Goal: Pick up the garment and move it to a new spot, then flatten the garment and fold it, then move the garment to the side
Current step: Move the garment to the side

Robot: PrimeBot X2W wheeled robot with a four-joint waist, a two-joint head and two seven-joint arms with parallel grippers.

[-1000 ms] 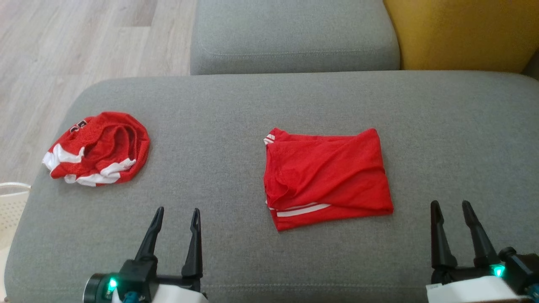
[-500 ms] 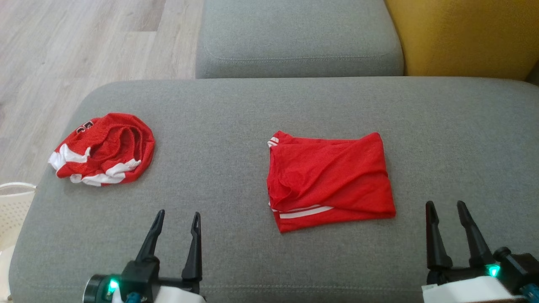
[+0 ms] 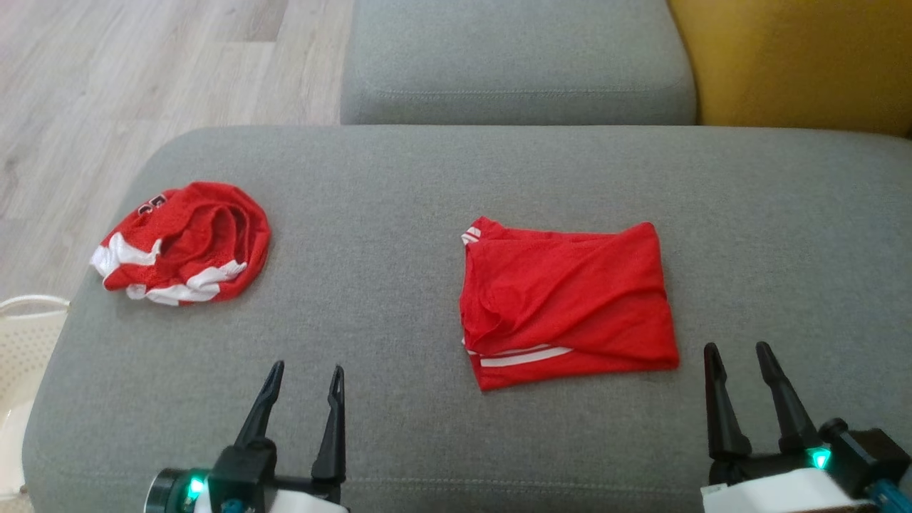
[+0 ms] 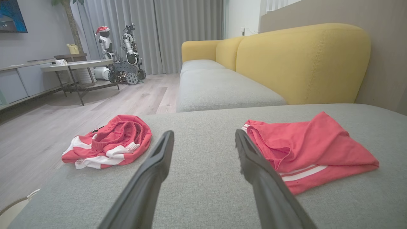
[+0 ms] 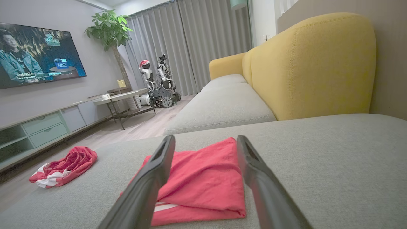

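A red garment (image 3: 568,303), folded into a rough rectangle with white stripes at its near edge, lies at the centre-right of the grey cushion (image 3: 399,214). A second red-and-white garment (image 3: 187,242) lies crumpled in a heap at the cushion's left end. My left gripper (image 3: 307,368) stands open near the front edge, between the two garments and touching neither. My right gripper (image 3: 736,347) is open just right of the folded garment's near right corner. The left wrist view has the heap (image 4: 109,141) to the left of its open fingers and the folded garment (image 4: 313,149) to the right.
Another grey seat cushion (image 3: 516,64) adjoins at the back, with a yellow sofa back (image 3: 798,57) at the far right. Wooden floor (image 3: 142,71) runs past the cushion's left end, where a cream perforated basket (image 3: 21,342) stands. A low table (image 4: 76,65) and another robot (image 4: 125,57) stand far off.
The whole picture has drifted slightly right, so the camera moved. My right gripper now stands a little closer to the folded garment's corner. Both grippers stay open and the garments lie unchanged.
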